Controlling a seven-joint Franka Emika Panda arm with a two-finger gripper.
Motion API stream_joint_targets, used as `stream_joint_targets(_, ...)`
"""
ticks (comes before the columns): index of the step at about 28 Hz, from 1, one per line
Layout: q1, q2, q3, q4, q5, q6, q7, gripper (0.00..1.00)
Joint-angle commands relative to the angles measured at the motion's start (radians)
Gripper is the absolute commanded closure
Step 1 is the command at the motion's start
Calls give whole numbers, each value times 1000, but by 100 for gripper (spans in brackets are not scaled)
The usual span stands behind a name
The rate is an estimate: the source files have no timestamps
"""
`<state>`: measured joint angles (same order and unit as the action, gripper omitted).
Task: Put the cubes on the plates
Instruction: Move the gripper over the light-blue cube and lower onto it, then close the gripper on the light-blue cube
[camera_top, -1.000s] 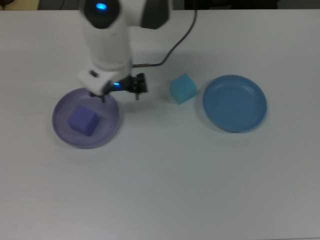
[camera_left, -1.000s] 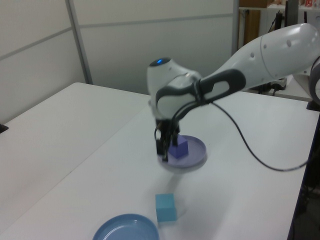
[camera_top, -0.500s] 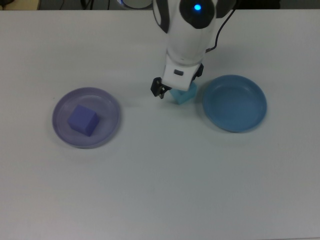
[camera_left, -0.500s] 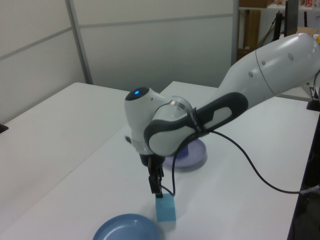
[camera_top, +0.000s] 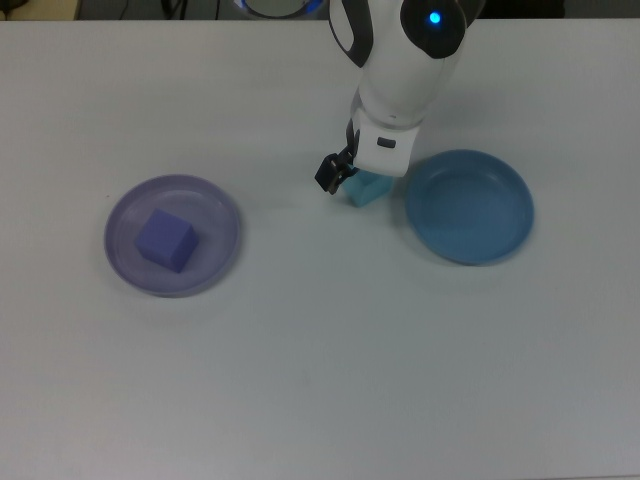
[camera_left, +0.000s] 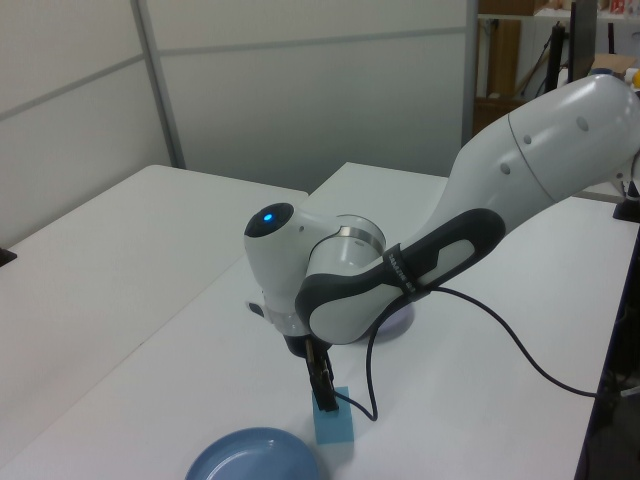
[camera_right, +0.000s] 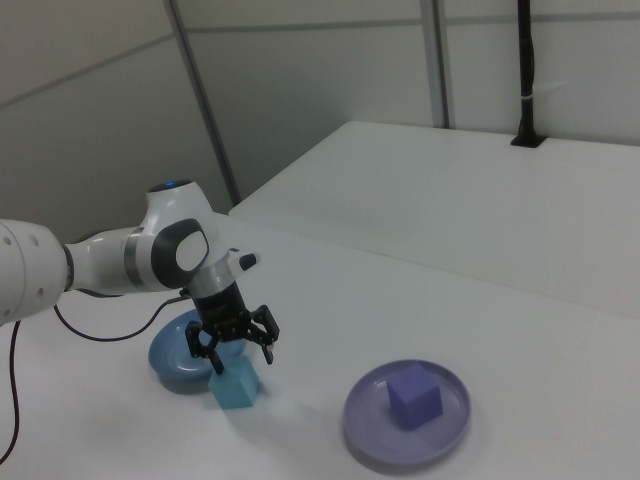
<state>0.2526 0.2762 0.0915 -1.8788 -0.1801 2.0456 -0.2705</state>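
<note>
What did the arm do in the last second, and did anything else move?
The gripper left the purple plate, crossed toward the top view's right and came down over the cyan cube, fingers open. It has not grasped it. The purple cube, both plates, including the blue plate, and the cyan cube stayed put.

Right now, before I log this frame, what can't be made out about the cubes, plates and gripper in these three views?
- Light cyan foam cube: in the top view the gripper and wrist cover most of it.
- Pale lavender round plate: in the left view the arm hides nearly all of it, and the violet cube entirely.
- Medium blue round plate: cut off by the left view's bottom edge; in the right view partly behind the gripper.
</note>
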Motion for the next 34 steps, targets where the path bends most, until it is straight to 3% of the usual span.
stream_joint_targets(1,8,-81,-10,-43,30,11,-29,0)
stream_joint_targets(5,8,-92,-9,-37,68,-36,-70,0)
stream_joint_targets(16,53,-37,-4,-43,56,-25,-56,0)
stream_joint_targets(34,10,-19,-19,-46,51,-21,-53,0)
